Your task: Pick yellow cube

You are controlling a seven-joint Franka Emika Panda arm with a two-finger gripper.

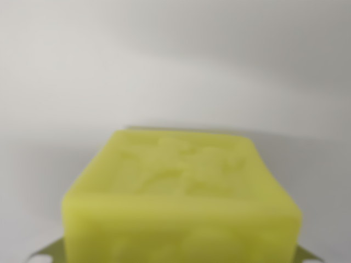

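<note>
Gripper parts barely show on my wrist feed: only two small metallic tips peek out at the bottom edge, one at the wrist view's left [50, 253] and one at the wrist view's right [307, 255], on either side of the yellow cube [184, 203]. Midway between them the gripper [179, 255] is covered by the block itself, so I cannot tell whether the fingers press against its sides or stand just off them, and I cannot call the grip either way.

What I do see clearly is the cube, very near the camera and filling the lower middle of the picture. It is a yellow-green block, blurred from being so close. Its top face slopes away from me toward the far side and carries a faint raised pattern that I cannot make out. Its near face runs down past the bottom edge of the view.

Beyond the cube lies a plain pale grey surface [175, 71], with a soft darker band of shadow along the block's far edge. I cannot tell whether the cube rests on that surface or hangs above it.
</note>
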